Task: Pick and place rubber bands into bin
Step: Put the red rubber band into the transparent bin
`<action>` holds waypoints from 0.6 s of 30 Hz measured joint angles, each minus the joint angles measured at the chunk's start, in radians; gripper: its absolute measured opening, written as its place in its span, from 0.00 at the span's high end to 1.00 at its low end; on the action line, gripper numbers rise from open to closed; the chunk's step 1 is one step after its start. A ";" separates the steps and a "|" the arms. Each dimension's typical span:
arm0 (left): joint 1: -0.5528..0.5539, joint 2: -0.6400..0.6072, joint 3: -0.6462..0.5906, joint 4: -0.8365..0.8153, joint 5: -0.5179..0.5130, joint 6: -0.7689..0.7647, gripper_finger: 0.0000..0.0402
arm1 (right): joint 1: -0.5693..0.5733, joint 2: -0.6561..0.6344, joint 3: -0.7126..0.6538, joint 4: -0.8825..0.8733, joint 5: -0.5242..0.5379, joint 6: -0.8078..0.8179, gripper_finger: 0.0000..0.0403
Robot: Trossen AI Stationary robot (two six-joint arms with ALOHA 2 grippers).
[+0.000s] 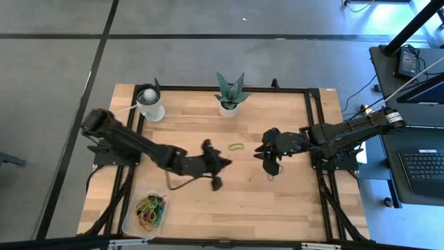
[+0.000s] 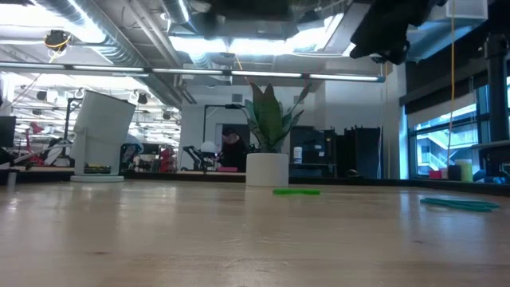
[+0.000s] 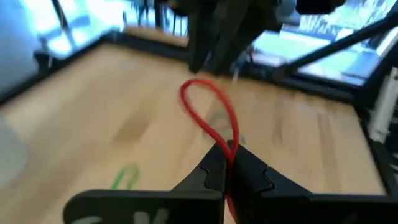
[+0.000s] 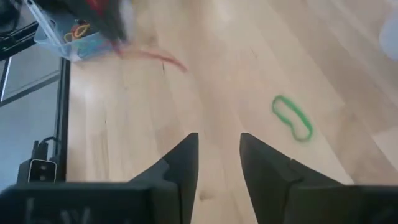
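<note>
Left gripper (image 3: 225, 163) pinches one red rubber band (image 3: 211, 115) (right gripper (image 4: 217, 149) parted, empty).

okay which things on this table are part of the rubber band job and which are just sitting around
Part of the job:
- red rubber band, pinched in the shut left gripper
- green rubber band, loose on the table
- clear bin with bands inside
- right gripper, open

Just sitting around:
- potted plant
- white cup

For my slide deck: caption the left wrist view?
Left gripper shut on a red rubber band above the wooden table.
</note>
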 joint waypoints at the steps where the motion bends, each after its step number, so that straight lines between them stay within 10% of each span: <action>1: -0.014 -0.039 0.000 -0.081 0.000 -0.052 0.99 | 0.000 0.000 0.000 -0.006 0.000 0.011 0.70; 18: -0.462 -0.263 0.001 -1.032 0.275 -1.129 0.99 | 0.001 0.114 -0.001 0.142 0.038 0.279 0.70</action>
